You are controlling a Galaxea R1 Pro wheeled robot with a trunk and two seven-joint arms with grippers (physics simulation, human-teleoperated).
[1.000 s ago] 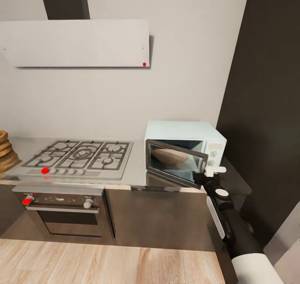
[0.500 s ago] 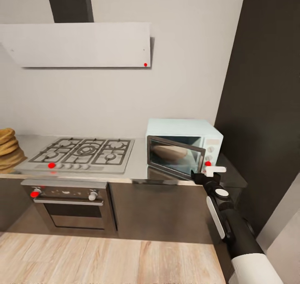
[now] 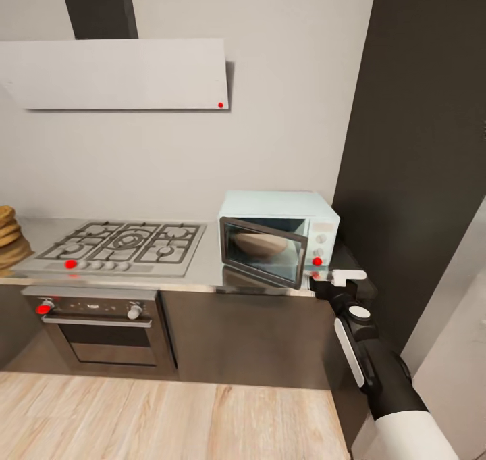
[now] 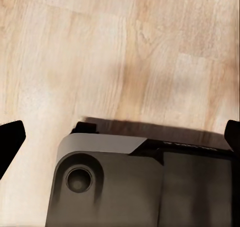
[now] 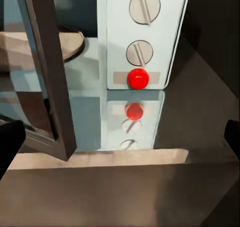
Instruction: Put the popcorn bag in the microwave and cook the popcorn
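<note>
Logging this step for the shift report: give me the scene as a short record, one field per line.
microwave: on the countertop, right of the gas hob
door: ajar
inside: a tan, rounded shape, likely the popcorn bag
red button: on the control panel, below two dials
right gripper: open, in front of the control panel, holding nothing
left gripper: open, over the wood floor

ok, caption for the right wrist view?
Microwave control panel with two dials above a red button, door ajar, all mirrored in the glossy countertop.
</note>
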